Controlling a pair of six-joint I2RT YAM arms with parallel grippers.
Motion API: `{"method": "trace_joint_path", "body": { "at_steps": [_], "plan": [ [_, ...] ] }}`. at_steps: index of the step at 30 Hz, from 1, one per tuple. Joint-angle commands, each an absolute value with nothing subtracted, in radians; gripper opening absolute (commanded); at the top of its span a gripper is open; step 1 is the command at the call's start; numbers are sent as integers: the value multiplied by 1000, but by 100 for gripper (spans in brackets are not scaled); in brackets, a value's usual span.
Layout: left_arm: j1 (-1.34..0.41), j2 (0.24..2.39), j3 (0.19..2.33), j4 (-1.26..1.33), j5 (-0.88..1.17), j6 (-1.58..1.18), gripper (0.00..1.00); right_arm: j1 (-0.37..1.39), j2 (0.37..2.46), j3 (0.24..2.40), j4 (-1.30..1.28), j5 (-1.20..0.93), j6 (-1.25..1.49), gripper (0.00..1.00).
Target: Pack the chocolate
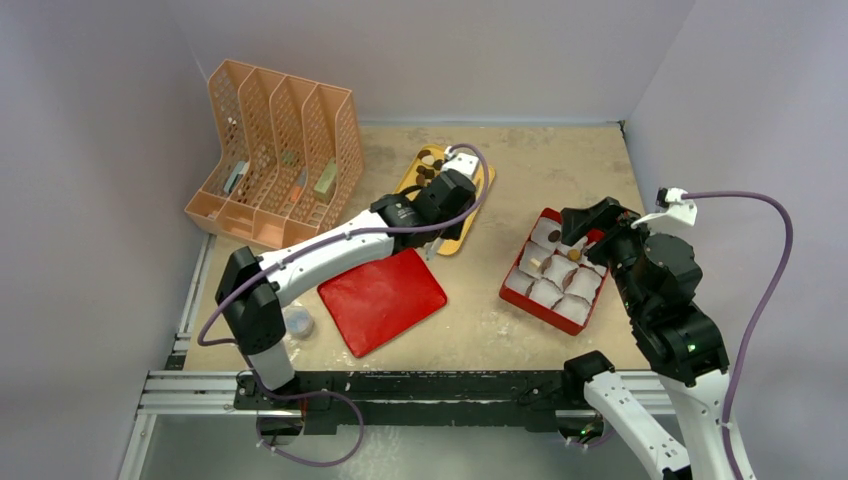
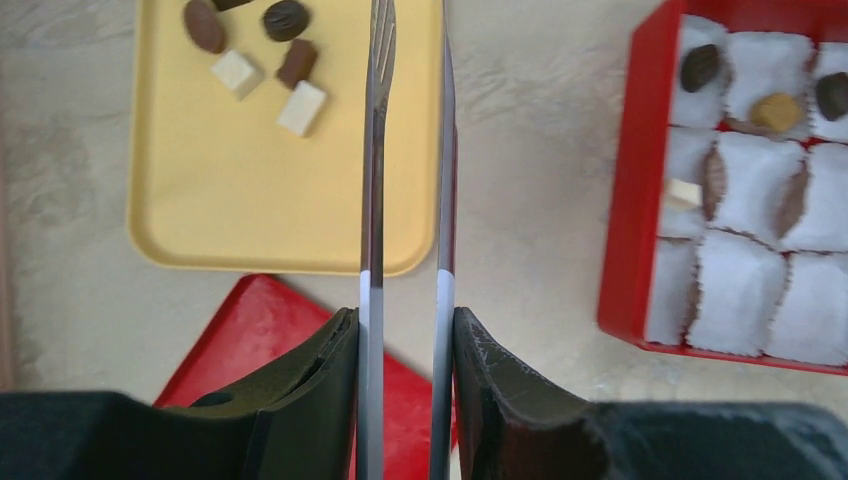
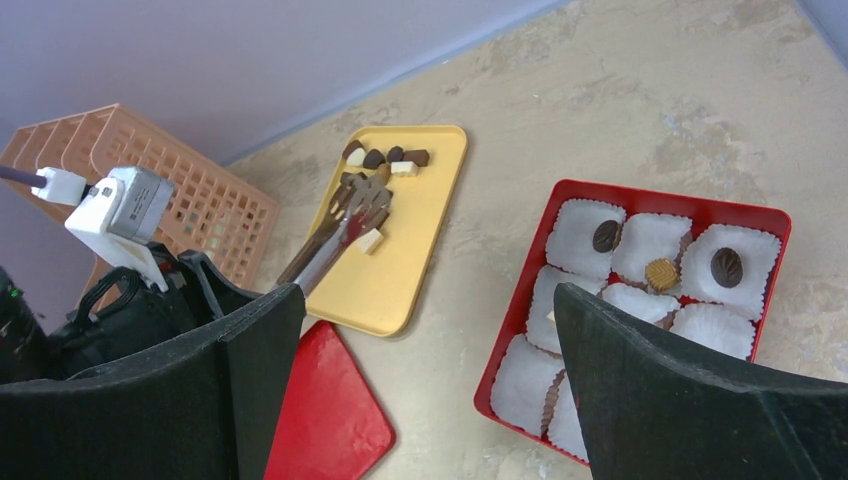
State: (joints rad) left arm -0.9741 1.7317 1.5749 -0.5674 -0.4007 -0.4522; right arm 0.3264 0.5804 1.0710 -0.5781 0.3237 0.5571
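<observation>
Chocolate pieces (image 2: 301,107), dark rounds and white and brown blocks, lie at the far end of the yellow tray (image 2: 250,200). My left gripper (image 2: 405,320) is shut on metal tongs (image 2: 375,150), whose two arms reach out over the tray's right side with nothing visible between them. From the right wrist view the tongs' (image 3: 335,235) tips hang among the pieces, next to a white block (image 3: 370,240). The red box (image 2: 630,200) of white paper cups holds a few chocolates (image 3: 605,236). My right gripper (image 3: 425,295) is open and empty above the box's (image 1: 515,290) far end.
A red lid (image 1: 382,298) lies flat between the yellow tray (image 1: 455,240) and the table's near edge. An orange file rack (image 1: 275,150) stands at the back left. A small clear round object (image 1: 298,322) sits beside the left arm's base.
</observation>
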Motion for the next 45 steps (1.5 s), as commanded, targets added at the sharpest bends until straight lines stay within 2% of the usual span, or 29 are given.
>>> {"method": "trace_joint_path", "body": {
  "at_steps": [1,12,23,33,36,41,45],
  "plan": [
    [-913,1639,1537,-550,-377,-430,34,328,572,1078,-550,344,566,96],
    [-742,1687,1487,-572,-264,-350,37,328,578,1077,-542,345,566,96],
    [-685,1781,1466,-504,-118,-303,39,329,575,1083,-554,346,564,96],
    [-680,1826,1454,-492,-139,-302,40,329,580,1092,-556,345,559,96],
    [-680,1821,1450,-492,-133,-307,38,329,579,1091,-554,346,559,96],
    [-680,1801,1454,-517,-130,-311,26,329,583,1092,-549,346,560,96],
    [-680,1776,1450,-532,-129,-317,24,328,584,1088,-543,347,559,96]
  ]
}}
